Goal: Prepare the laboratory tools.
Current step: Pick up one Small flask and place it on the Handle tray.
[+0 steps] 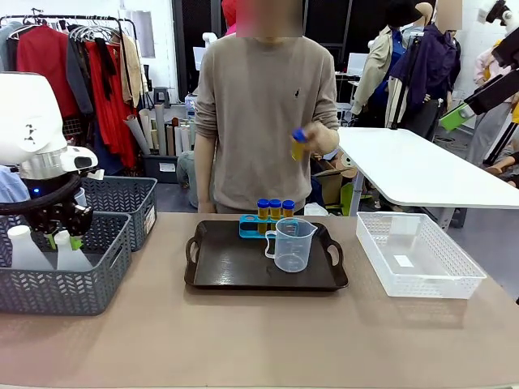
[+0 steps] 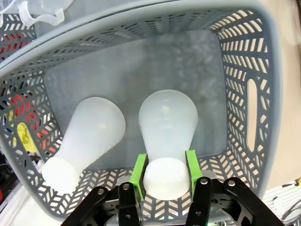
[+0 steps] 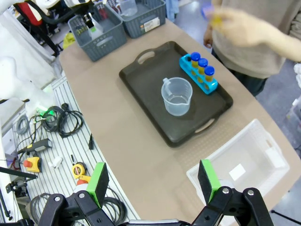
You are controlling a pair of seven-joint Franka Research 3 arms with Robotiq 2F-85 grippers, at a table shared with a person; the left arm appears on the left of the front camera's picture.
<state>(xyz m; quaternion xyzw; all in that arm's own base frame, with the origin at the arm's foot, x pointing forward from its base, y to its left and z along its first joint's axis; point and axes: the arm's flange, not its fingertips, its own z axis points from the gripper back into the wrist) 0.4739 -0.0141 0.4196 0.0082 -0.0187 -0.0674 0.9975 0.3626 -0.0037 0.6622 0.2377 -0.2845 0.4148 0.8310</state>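
Note:
My left gripper [image 2: 164, 175] reaches down into a grey mesh basket [image 1: 57, 288], its green pads [image 2: 139, 168] pressed against both sides of the neck of a white conical flask [image 2: 167, 122]. It is shut on that flask, which stands upright. A second white flask [image 2: 89, 136] stands beside it. On the black tray [image 1: 235, 263] stand a clear handled beaker [image 1: 292, 243] and a blue rack [image 1: 253, 227] holding three amber blue-capped tubes [image 1: 275, 208]. The person's hand holds another tube [image 1: 299, 146] up at chest height. My right gripper [image 3: 153, 181] hangs open high above the table's right end.
A second grey basket [image 1: 122, 203] sits behind the first, with a clear handled vessel [image 2: 42, 14] in it. An empty white mesh basket [image 1: 418, 255] stands right of the tray. Bare tabletop lies in front of the tray. The person stands at the far edge.

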